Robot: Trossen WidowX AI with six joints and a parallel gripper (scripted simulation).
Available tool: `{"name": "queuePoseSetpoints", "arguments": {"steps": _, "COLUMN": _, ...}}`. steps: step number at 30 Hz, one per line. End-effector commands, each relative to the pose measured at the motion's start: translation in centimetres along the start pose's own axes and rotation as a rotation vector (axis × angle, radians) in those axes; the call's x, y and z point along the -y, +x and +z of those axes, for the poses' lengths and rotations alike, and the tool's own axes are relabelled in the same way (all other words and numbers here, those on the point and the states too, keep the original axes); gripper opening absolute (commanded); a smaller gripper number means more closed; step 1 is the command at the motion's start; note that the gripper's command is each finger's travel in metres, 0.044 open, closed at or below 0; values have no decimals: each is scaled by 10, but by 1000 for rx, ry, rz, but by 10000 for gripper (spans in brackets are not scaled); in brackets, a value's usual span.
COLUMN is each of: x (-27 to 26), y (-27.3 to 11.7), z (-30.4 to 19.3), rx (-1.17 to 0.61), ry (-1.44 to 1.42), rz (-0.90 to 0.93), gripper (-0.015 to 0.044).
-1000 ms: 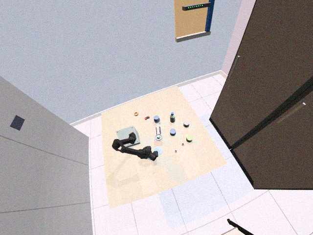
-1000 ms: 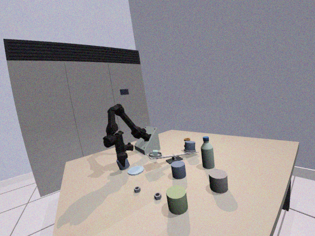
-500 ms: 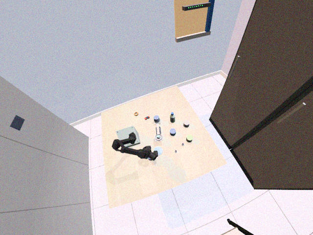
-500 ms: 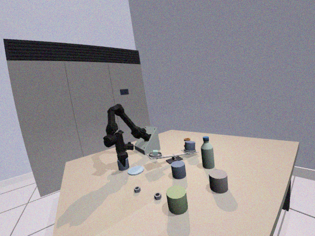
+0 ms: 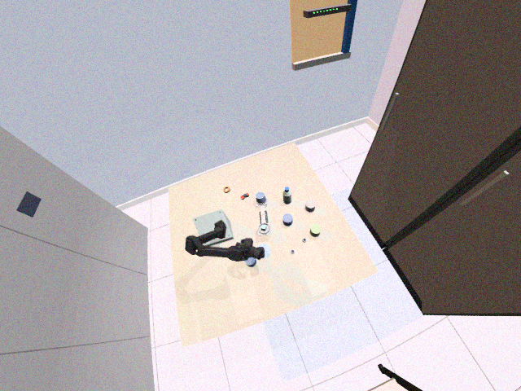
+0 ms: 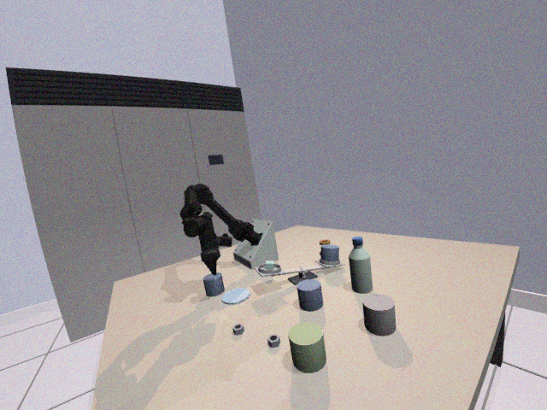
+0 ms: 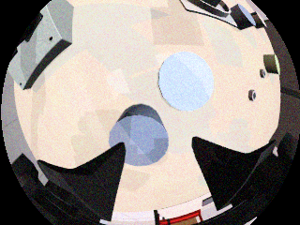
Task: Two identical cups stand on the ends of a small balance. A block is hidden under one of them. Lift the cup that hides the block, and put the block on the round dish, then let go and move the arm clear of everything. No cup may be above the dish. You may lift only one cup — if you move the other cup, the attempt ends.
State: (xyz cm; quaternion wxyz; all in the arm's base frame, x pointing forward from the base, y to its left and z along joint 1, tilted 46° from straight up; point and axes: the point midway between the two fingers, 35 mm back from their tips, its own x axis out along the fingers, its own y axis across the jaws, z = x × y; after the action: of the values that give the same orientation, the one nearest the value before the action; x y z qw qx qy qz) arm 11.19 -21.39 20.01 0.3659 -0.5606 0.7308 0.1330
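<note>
One blue cup (image 5: pixel 251 261) (image 6: pixel 214 284) (image 7: pixel 139 142) stands upright on the table, beside the pale blue round dish (image 5: pixel 265 251) (image 6: pixel 236 295) (image 7: pixel 187 82) and not over it. My gripper (image 6: pixel 214 272) (image 7: pixel 159 144) is open just above this cup, with its top nearer the left finger in the wrist view. A small pale green block (image 5: pixel 264 227) (image 6: pixel 269 264) lies uncovered inside the ring on the lower end of the balance (image 5: pixel 262 217) (image 6: pixel 289 271). The other blue cup (image 5: pixel 260 197) (image 6: pixel 329 254) stands on the raised end. The dish is empty.
Beyond the dish stand a blue cylinder (image 5: pixel 287 219) (image 6: pixel 309 295), a green bottle (image 5: pixel 286 196) (image 6: pixel 361 271), a grey cylinder (image 5: pixel 310 206) (image 6: pixel 379 315) and a green cylinder (image 5: pixel 315 230) (image 6: pixel 308 348). Two nuts (image 6: pixel 238 329) (image 6: pixel 273 340) lie nearby. An orange ring (image 5: pixel 226 191) lies near the wall.
</note>
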Motion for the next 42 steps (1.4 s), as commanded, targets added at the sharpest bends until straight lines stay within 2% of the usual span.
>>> {"name": "queuePoseSetpoints", "arguments": {"steps": 1, "x": 15, "y": -1, "z": 14, "rx": 22, "ry": 35, "rz": 2, "gripper": 260}}
{"name": "queuePoseSetpoints", "arguments": {"steps": 5, "x": 34, "y": -3, "z": 38, "rx": 52, "ry": 77, "rz": 15, "gripper": 260}}
{"name": "queuePoseSetpoints", "arguments": {"steps": 11, "x": 69, "y": -16, "z": 105, "rx": 76, "ry": 156, "rz": 42, "gripper": 260}}
{"name": "queuePoseSetpoints", "arguments": {"steps": 20, "x": 88, "y": -41, "z": 191, "rx": 3, "ry": 323, "rz": 48, "gripper": 260}}
{"name": "queuePoseSetpoints", "arguments": {"steps": 29, "x": 88, "y": -41, "z": 193, "rx": 1, "ry": 326, "rz": 47, "gripper": 260}}
{"name": "queuePoseSetpoints", "arguments": {"steps": 42, "x": 87, "y": -16, "z": 193, "rx": 1, "ry": 327, "rz": 47, "gripper": 260}}
